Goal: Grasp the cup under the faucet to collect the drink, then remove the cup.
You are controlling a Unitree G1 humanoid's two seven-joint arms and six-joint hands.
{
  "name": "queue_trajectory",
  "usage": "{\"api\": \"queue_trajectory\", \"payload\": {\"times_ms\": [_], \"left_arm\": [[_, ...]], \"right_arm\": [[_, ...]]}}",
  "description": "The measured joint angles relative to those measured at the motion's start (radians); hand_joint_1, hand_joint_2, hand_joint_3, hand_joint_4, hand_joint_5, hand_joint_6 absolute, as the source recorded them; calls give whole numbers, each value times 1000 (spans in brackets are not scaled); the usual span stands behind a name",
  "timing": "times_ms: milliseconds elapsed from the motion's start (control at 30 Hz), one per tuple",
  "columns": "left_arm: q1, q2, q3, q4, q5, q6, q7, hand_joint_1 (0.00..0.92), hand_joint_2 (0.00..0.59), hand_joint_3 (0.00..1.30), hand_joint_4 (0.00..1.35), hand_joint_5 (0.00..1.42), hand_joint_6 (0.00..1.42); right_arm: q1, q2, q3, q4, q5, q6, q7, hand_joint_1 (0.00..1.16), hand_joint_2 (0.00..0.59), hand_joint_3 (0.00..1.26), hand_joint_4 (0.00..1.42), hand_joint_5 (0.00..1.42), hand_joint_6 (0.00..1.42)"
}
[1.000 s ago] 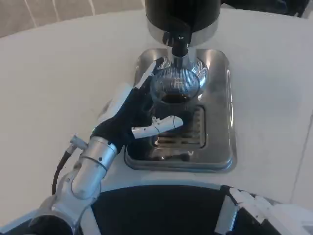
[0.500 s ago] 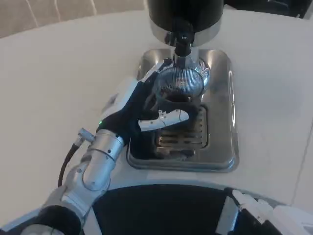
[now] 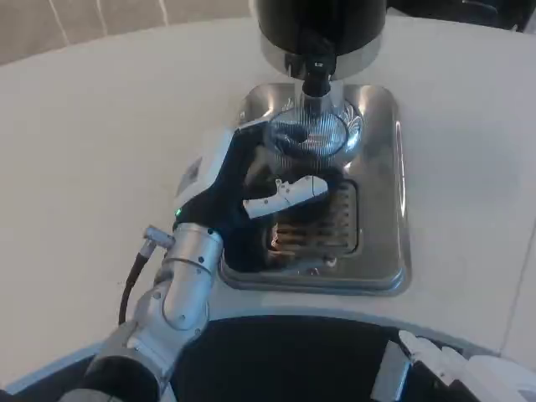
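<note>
We read this as a drinks station in a café or demo space, not a home kitchen. At top centre stands a black drink dispenser (image 3: 318, 25) with a faucet (image 3: 315, 74), over a steel drip tray (image 3: 381, 209), on a white table (image 3: 92, 151).

We see even, fairly bright ambient light w/ no single hard source we can pin down. The white table (image 3: 92, 151) reads soft & slightly grey, no blown-out areas. The steel drip tray (image 3: 377, 251) catches glare: bright streaks along its right rim & near edge, plus smeared reflections on the flat part. The dispenser body (image 3: 318, 21) up top is v. dark, detail lost in black. Shadows are soft, mostly under the left hand (image 3: 243, 188) on the tray's left side. Overall pic is low-res, a bit soft; the clear cup (image 3: 308, 142) looks smeary.
</note>
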Motion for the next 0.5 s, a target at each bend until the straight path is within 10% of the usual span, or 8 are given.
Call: {"api": "queue_trajectory", "payload": {"times_ms": [300, 500], "left_arm": [[56, -3, 4, -51, 3, -10, 83, 547, 100, 955, 1103, 1077, 449], [106, 35, 9, -86, 7, -46, 94, 569, 82, 972, 1165, 1305, 984]], "right_arm": [[-4, -2, 0, 0, 0, 17, 7, 112, 560, 0, 0, 0, 0], [-34, -19, 0, 0, 0, 33, 8, 118, 560, 0, 0, 0, 0]]}}
